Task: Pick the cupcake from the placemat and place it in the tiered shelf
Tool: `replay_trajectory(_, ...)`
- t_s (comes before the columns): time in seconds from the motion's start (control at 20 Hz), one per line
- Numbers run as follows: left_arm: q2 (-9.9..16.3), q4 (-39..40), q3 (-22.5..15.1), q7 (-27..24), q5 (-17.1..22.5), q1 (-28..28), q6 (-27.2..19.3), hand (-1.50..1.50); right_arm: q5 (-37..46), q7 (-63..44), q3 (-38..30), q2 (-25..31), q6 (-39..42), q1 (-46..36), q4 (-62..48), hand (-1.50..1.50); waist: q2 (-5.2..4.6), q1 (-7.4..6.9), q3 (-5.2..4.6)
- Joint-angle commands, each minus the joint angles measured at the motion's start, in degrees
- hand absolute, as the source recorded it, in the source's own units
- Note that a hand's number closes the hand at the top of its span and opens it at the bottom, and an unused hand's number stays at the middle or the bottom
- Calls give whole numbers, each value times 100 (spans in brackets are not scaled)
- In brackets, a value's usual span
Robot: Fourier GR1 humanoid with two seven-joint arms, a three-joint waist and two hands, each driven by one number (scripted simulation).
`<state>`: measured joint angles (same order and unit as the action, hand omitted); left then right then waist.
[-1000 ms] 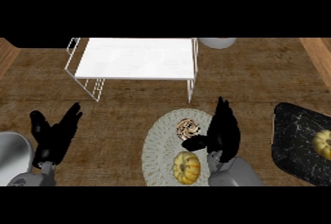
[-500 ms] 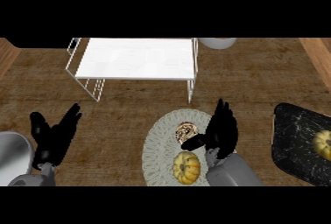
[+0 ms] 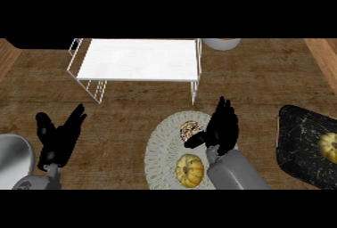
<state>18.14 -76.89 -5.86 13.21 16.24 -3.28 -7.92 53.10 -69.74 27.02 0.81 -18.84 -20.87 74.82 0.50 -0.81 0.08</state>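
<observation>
Here, the right hand (image 3: 220,127) is closing in beside the cupcake (image 3: 190,130) on the placemat (image 3: 161,151).
Its fingers are straight, thumb nearly touching the cake; a nudge risks tipping it toward the yellow pastry (image 3: 189,169). The left hand (image 3: 59,138) is resting open; the tiered shelf (image 3: 138,60) is waiting.

A yellow pumpkin-shaped pastry (image 3: 189,169) lies near the bottom edge. At the right is a black marble tray (image 3: 299,138) with another yellow item (image 3: 328,147). A white bowl (image 3: 221,42) stands at the top.

- Right hand (image 3: 220,127) — fingers straight, pointing up the view, thumb jutting left, grey forearm entering from below.
- Left hand (image 3: 59,138) rests open at lower left — fingers up.
</observation>
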Motion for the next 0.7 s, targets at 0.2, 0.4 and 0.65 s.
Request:
replay_trajectory(0.2,17,191,47,90,64,-67,237,0,-951,-448,453,-77,889,-430,-847,150,-93,-90,-13)
replay_trajectory(0.4,-255,596,120,-42,-100,-305,85,0,-1337,-171,660,-78,-545,-874,-1471,150,-76,-14,-8)
replay_trajectory(0.65,-223,330,160,6,-135,-201,210,0,-1309,-370,1120,-77,-906,-1033,-1155,150,-59,10,-9)
